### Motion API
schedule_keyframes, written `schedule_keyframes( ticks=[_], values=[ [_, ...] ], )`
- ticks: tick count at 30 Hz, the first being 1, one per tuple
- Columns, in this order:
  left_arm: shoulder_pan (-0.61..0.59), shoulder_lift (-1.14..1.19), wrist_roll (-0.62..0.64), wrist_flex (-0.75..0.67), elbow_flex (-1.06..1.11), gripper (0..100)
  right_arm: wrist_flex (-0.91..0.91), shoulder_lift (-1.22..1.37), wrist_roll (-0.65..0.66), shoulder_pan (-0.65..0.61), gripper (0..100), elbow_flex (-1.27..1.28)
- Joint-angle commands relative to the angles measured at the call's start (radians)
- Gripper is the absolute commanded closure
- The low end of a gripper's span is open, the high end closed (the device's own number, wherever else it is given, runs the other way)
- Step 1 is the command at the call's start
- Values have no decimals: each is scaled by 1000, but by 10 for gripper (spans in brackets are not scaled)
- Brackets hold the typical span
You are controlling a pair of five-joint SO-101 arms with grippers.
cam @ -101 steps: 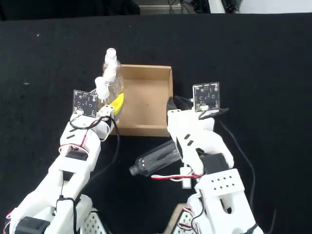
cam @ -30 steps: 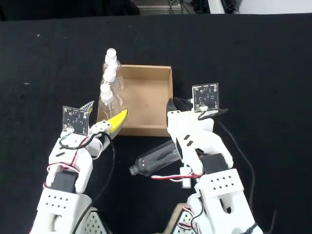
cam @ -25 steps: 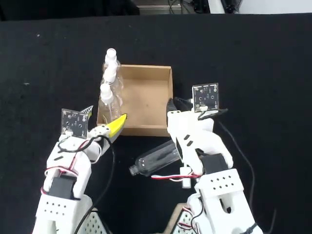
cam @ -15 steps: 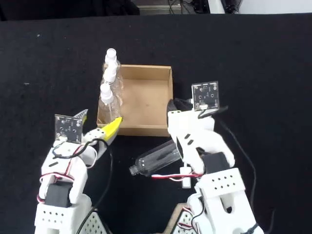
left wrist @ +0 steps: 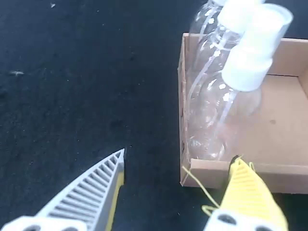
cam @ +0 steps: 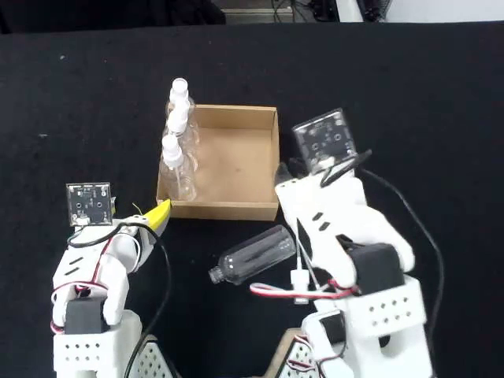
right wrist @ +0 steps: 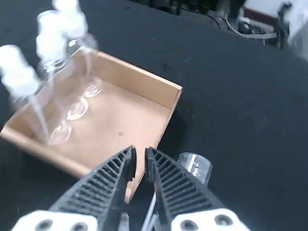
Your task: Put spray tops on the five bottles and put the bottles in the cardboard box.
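Observation:
Three clear bottles (cam: pixel 176 161) with white spray tops stand in a row against the left wall of the cardboard box (cam: pixel 236 116). They also appear in the left wrist view (left wrist: pixel 226 96) and the right wrist view (right wrist: pixel 29 72). A clear bottle without a top (cam: pixel 256 256) lies on its side on the black table in front of the box; its base (right wrist: pixel 195 166) is in the right wrist view. My left gripper (cam: pixel 146 213) (left wrist: pixel 178 158) is open and empty, near the box's front left corner. My right gripper (cam: pixel 282 172) (right wrist: pixel 140 150) is shut and empty above the box's front right corner.
The box's floor is bare on its right side (right wrist: pixel 125 120). Black tablecloth (cam: pixel 409 102) surrounds the box with open room to the left, right and far side. Red and white cables (cam: pixel 291 290) hang by the right arm near the lying bottle.
My left gripper let go of the third bottle in the box and drew back toward the near left, open. My right arm tilted up and back slightly; the lying bottle stayed put.

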Motion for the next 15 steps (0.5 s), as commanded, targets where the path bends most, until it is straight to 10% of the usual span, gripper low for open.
schedule_keyframes(
  ticks=[1, 7, 15],
  values=[
    [-71, -5, 15, -75, -1, 769, 201, 102, 167, -64, 953, -147],
    [-122, -5, 17, -158, 56, 769, 315, 329, 307, -75, 842, -196],
    [-116, -5, 17, -164, 53, 769, 402, 407, 66, 150, 868, -220]
  ],
)
